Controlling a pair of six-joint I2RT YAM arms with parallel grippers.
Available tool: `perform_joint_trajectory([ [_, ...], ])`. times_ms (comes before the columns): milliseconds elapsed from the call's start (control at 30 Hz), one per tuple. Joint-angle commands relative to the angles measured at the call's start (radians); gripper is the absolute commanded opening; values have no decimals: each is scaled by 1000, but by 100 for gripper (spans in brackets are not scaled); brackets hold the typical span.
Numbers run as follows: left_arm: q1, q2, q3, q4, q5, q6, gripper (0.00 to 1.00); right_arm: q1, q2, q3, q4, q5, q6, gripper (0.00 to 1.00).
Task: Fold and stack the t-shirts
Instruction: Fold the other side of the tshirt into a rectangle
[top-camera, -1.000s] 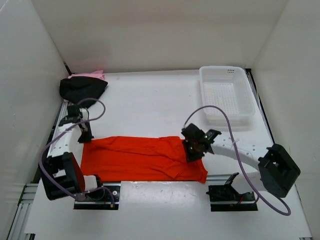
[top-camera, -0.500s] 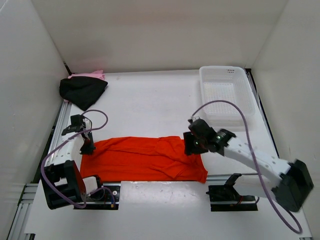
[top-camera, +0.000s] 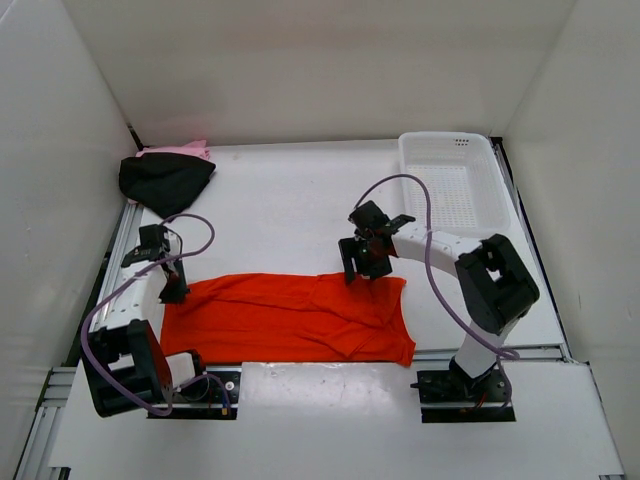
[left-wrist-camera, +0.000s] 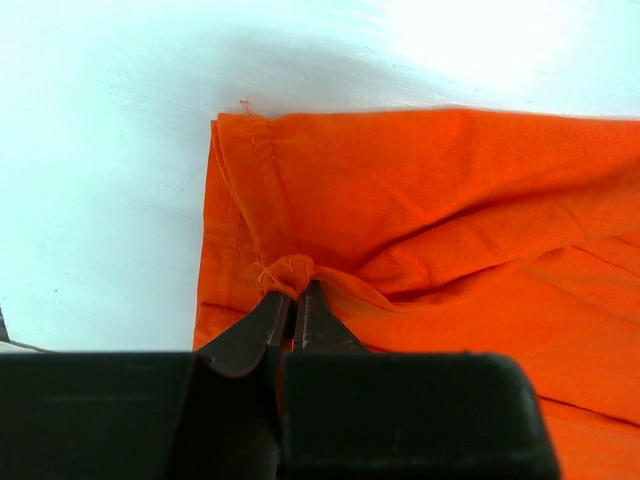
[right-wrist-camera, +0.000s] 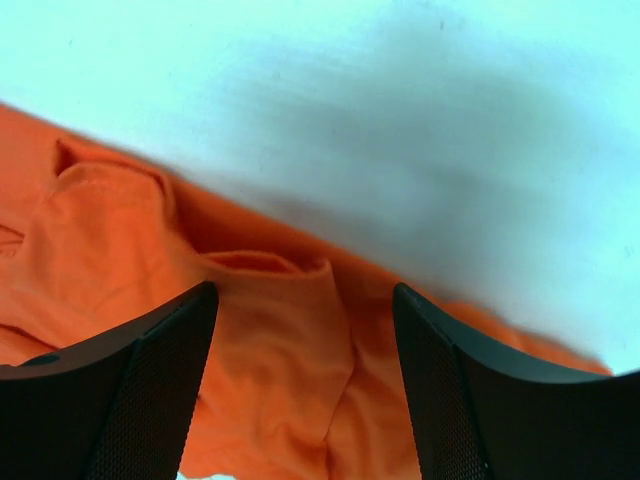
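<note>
Orange shirt (top-camera: 290, 320) lies in the lower middle of the top view. It looks doubled into a band, long axis left to right across the worktop (top-camera: 290, 210).

Left pincer (top-camera: 172, 292) is at the band's left short edge. Its tips are together, clamped on a small pucker of cloth just inside the hem corner. That's clear in the left wrist view, where the whole shirt runs away to the right of the tips.

Right pincer (top-camera: 362, 268) is over the far long edge, right of centre. Its fingers are wide apart with a fold of cloth between them. The right wrist view shows a rumpled flap just below the tips and bare worktop beyond.

Key relation: the grip is at one end of the long axis and the free pincer is towards the other end. My read is that any fold across the short axis needs the right pincer on the right-hand end first, since it's the nearer arm.

Black shirt (top-camera: 165, 180) and pink shirt (top-camera: 185, 150) are bunched in the upper left corner, well apart from the orange one and nearer the left arm. Basket (top-camera: 495, 190) is upper right.
</note>
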Motion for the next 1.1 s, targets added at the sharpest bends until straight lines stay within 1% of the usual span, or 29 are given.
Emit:
perform_joint_trajectory([
  [0,-4,5,35,10,5,0,10,-20,33,49,58,-127,-58,75],
  [100,-4,25,45,10,5,0,10,-20,67,84,67,-146,-68,59],
  [133,-4,25,45,10,5,0,10,-29,79,85,67,-146,-68,47],
  [200,-4,35,55,10,5,0,10,-29,79,108,58,-146,-68,32],
  [233,-4,44,55,10,5,0,10,-43,79,108,58,-146,-58,20],
  [333,-4,67,92,10,5,0,10,-72,56,135,58,-126,-58,17],
  [400,-4,86,117,10,5,0,10,-109,56,169,29,-126,-70,7],
  [433,-4,112,147,10,5,0,10,-118,73,219,17,-126,-70,2],
  [500,-4,146,189,10,5,0,10,-143,108,282,-23,-148,-99,0],
  [533,-4,187,213,10,14,0,10,-143,122,358,-35,-148,-99,0],
  [567,-4,212,276,10,14,0,10,-159,136,405,-49,-148,-111,0],
  [633,-4,265,349,10,14,0,10,-189,191,511,-101,-148,-122,0],
  [667,-4,326,427,10,3,0,10,-201,209,625,-123,-148,-122,0],
  [700,-4,354,465,10,3,0,10,-224,240,678,-153,-148,-133,0],
  [767,-4,429,531,10,-23,0,10,-233,249,770,-164,-148,-133,0],
  [800,-4,446,576,10,-23,0,10,-244,239,770,-173,-148,-133,0],
  [833,-4,459,591,10,-34,0,10,-244,227,770,-174,-148,-133,0],
  [900,-4,468,591,10,-34,0,10,-233,170,694,-174,-164,-133,0],
  [967,-13,447,571,10,-34,0,10,-207,104,595,-163,-174,-157,0],
  [1033,-14,422,517,10,-34,0,10,-187,53,525,-152,-174,-177,0],
  [1067,-14,408,497,10,-34,0,10,-168,3,493,-152,-165,-177,0],
])
